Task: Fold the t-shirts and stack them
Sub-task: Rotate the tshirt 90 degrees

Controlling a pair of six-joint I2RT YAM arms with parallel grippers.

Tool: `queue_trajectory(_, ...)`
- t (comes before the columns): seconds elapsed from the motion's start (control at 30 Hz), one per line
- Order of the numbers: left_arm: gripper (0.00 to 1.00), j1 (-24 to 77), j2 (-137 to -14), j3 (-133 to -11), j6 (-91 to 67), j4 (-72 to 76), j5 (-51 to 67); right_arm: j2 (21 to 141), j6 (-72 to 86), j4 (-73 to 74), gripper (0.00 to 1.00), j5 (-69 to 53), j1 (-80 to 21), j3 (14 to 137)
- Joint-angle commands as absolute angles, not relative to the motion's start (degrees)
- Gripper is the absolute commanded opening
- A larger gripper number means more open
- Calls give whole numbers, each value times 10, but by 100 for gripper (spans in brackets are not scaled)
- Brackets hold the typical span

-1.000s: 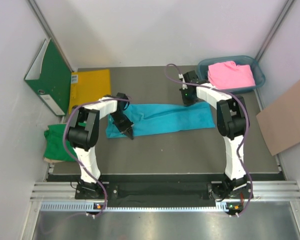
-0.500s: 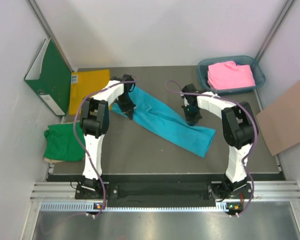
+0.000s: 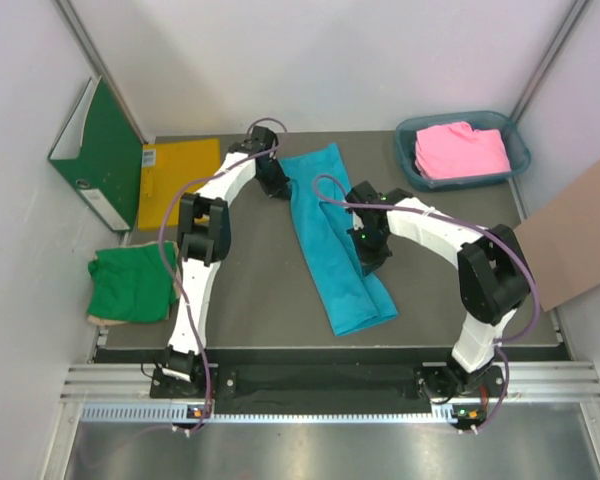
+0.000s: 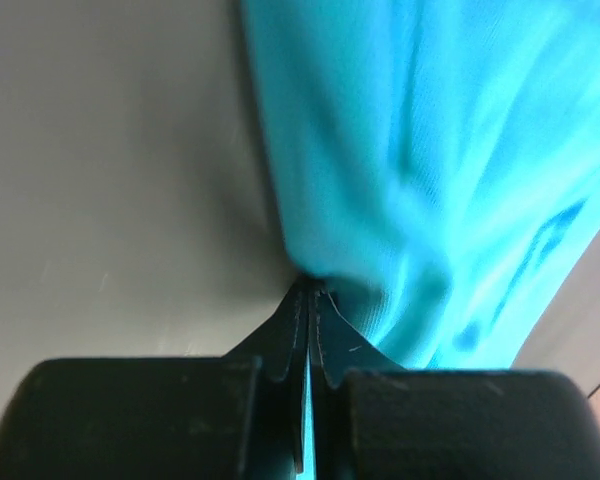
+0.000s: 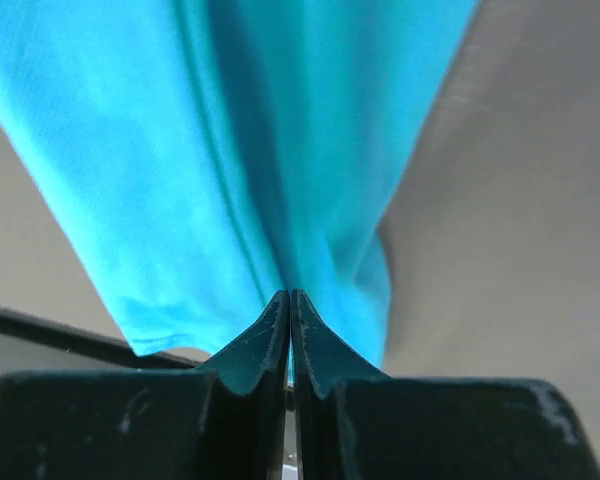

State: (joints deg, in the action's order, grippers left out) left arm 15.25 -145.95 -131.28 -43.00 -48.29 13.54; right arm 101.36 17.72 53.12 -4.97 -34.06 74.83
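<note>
The turquoise t-shirt [image 3: 330, 240] lies as a long folded strip, running from the far middle of the table toward the near edge. My left gripper [image 3: 279, 188] is shut on its far left edge; the left wrist view shows the jaws [image 4: 310, 290] pinched on bunched turquoise cloth [image 4: 430, 150]. My right gripper [image 3: 370, 265] is shut on the strip's right edge nearer the front, with cloth [image 5: 230, 150] caught at its tips [image 5: 290, 297]. A green t-shirt [image 3: 130, 285] lies folded at the left edge. A pink t-shirt [image 3: 463, 150] rests in the blue bin [image 3: 515, 150].
A yellow envelope [image 3: 180, 180] and an upright green binder [image 3: 100, 150] sit at the far left. A brown cardboard sheet [image 3: 570, 235] leans at the right wall. The black table rim [image 3: 320, 352] runs along the front.
The turquoise t-shirt has swung from lying crosswise to lying lengthwise. My left gripper carried its end toward the far side; my right gripper drew the other end inward and toward the front.
</note>
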Motion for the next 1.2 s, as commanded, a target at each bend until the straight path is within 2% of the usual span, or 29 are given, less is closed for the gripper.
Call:
queue_trajectory(0.0, 8, 151, -1341, -1164, -380, -432, 152, 994, 193, 548, 6, 13, -338, 792)
queue_trajectory(0.07, 20, 151, -1254, -1060, -379, -428, 176, 992, 194, 544, 18, 39, -333, 797)
queue_trajectory(0.1, 49, 152, -1195, -1022, -380, -412, 187, 991, 197, 540, 21, 40, -324, 800)
queue_trajectory(0.13, 59, 154, -1165, -940, -385, -405, 193, 990, 198, 534, 24, 41, -318, 801)
queue_trajectory(0.2, 72, 155, -1077, -849, -413, -357, 235, 984, 202, 516, 29, 40, -299, 799)
queue_trajectory(0.23, 73, 156, -1051, -762, -424, -334, 251, 983, 201, 509, 30, 36, -293, 798)
queue_trajectory(0.3, 75, 162, -991, -688, -454, -306, 296, 986, 200, 493, 30, 31, -273, 797)
queue_trajectory(0.43, 74, 210, -940, -553, -478, -263, 323, 1001, 200, 472, 30, 5, -237, 795)
queue_trajectory(0.57, 72, 258, -946, -505, -504, -209, 349, 1003, 204, 448, 31, -26, -203, 788)
queue_trajectory(0.73, 72, 308, -1005, -529, -501, -197, 366, 1000, 206, 448, 33, -35, -174, 793)
queue_trajectory(1.0, 70, 354, -1100, -570, -498, -178, 396, 975, 210, 451, 49, -47, -156, 770)
queue_trajectory(1.1, 56, 365, -1140, -580, -499, -178, 408, 960, 211, 449, 57, -57, -152, 752)
queue_trajectory(1.13, 39, 369, -1150, -583, -498, -181, 409, 954, 212, 448, 59, -59, -151, 747)
queue_trajectory(1.17, 26, 370, -1156, -584, -497, -184, 404, 950, 212, 448, 63, -61, -151, 738)
